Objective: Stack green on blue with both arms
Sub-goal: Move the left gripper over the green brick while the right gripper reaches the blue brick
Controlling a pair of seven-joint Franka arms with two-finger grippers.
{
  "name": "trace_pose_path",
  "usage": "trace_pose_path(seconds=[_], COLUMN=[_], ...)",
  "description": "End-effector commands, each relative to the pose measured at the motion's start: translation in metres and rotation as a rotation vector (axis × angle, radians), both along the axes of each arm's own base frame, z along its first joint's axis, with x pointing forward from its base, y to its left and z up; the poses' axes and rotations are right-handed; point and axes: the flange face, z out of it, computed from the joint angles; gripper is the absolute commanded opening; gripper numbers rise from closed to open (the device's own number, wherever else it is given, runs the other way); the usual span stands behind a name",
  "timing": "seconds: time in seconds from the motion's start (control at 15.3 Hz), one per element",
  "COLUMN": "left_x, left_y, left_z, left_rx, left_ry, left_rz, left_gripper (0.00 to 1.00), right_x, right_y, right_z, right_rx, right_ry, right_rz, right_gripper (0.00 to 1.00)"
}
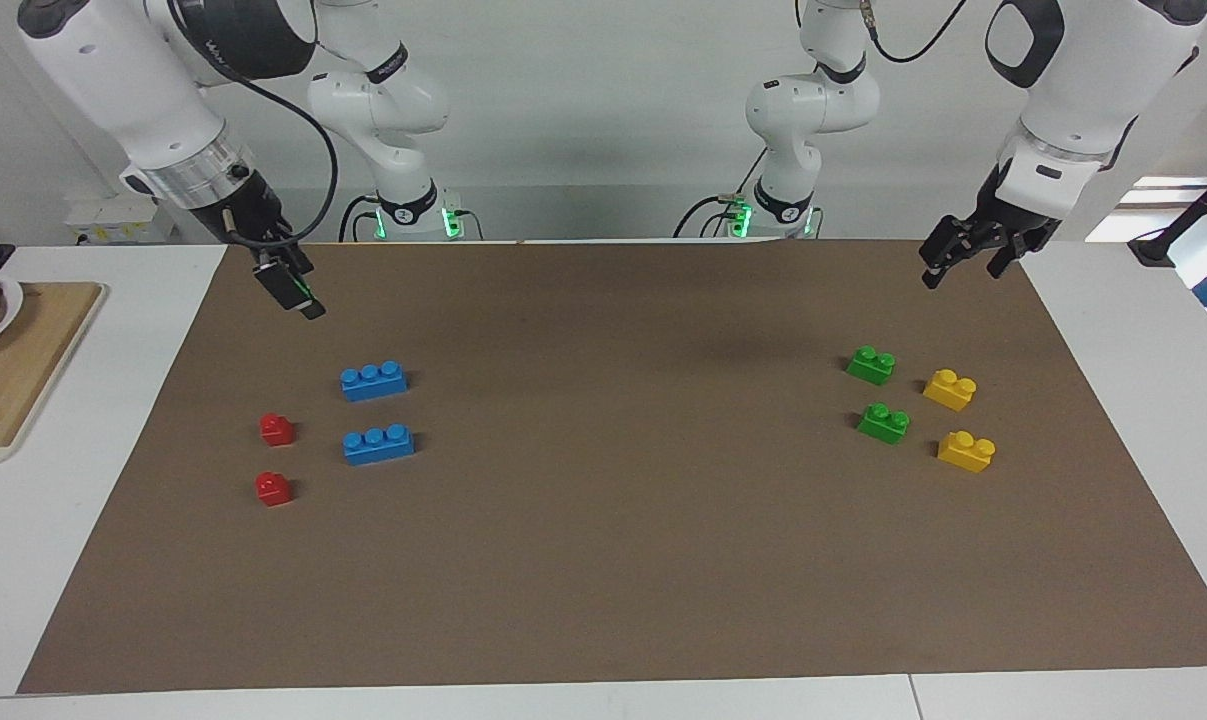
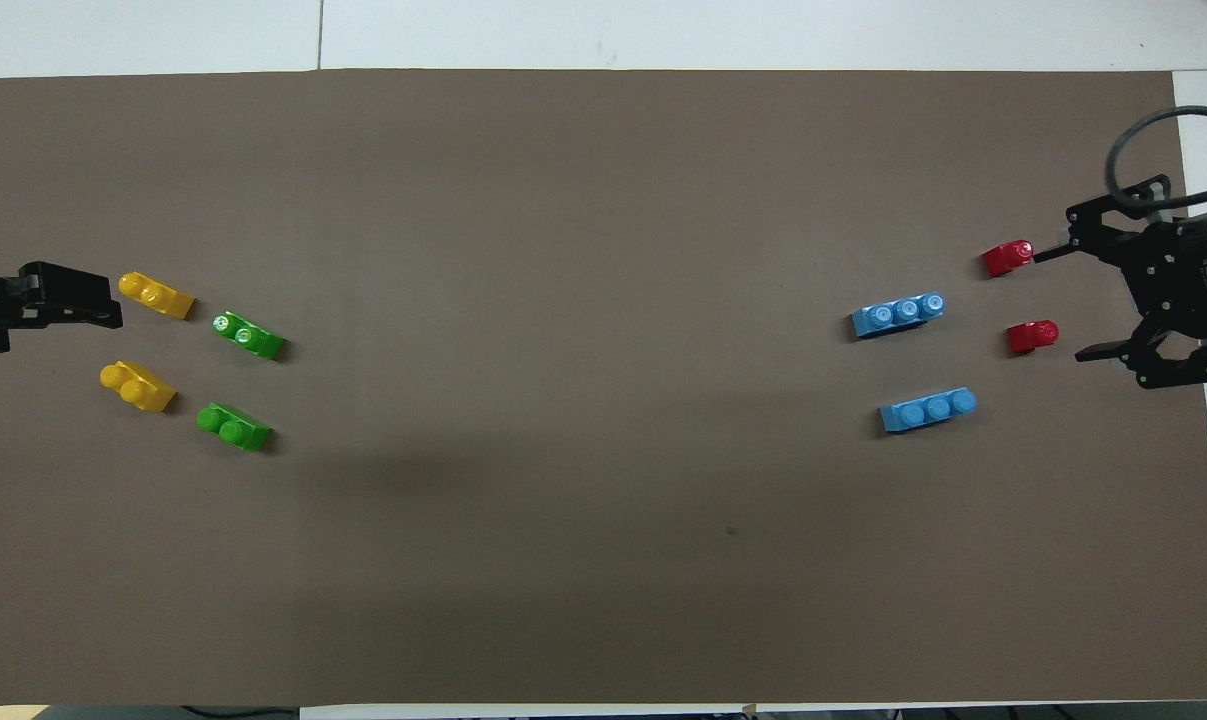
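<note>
Brown paper mat covers most of the white table and serves as the landmark for every position below. Two large white jointed arms come next in size. Right gripper, black and two-fingered, hangs over the middle of the mat's short edge at the right arm's end; in the overhead view its fingers stand spread and empty. Left gripper, also black, hangs over the middle of the mat's short edge at the left arm's end, likewise unclenched with nothing between its fingers. Two bright-blue three-stud plastic bricks lie on the mat toward the right arm's end: one nearer the robots, the other farther from them, apart. Two small bright-green two-stud plastic bricks lie on the mat toward the left arm's end: one nearer the robots, one farther. Two yellow two-stud bricks sit closer to that same mat edge than the greens. Two small red one-stud bricks sit closer to the mat's edge at the right arm's end than the blues. Progress, as judged: nothing stacked, no brick touched or lifted. Remaining: pick each green, carry it across the mat, press it onto a blue; essentially the whole task.
</note>
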Motion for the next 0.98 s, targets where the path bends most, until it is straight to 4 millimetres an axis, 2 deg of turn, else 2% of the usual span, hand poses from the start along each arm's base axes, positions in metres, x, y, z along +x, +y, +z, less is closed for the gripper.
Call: trace_pose_path(seconds=[0.0, 0.13, 0.26, 0.46, 0.72, 0.92], left_x=[-0.014, -0.019, -0.031, -0.040, -0.031, -0.013], left_y=[0.002, 0.005, 0.001, 0.001, 0.005, 0.007], left_z=[-0.010, -0.015, -0.034, -0.064, -0.097, -0.126], left_rx=[0.012, 0.010, 0.008, -0.005, -0.020, -0.026], left_ry=[0.004, 0.006, -0.017, -0.062, -0.082, -0.073], left_rz=[0.128, 0.247, 0.360, 0.509, 0.640, 0.696], left_gripper=[1.00, 1.00, 1.00, 1.00, 1.00, 1.00], right_x=[0.013, 0.022, 0.035, 0.053, 0.073, 0.078], right_y=[-0.021, -0.022, -0.029, -0.036, -0.049, -0.051], right_z=[-0.013, -0.025, -0.039, -0.077, -0.137, -0.164], right_rx=[0.121, 0.143, 0.179, 0.233, 0.234, 0.237], right_ry=[0.036, 0.071, 0.103, 0.153, 0.188, 0.175], right_rz=[-0.202, -0.223, -0.259, -0.290, -0.314, -0.275], right_gripper=[0.92, 0.92, 0.92, 0.92, 0.92, 0.92])
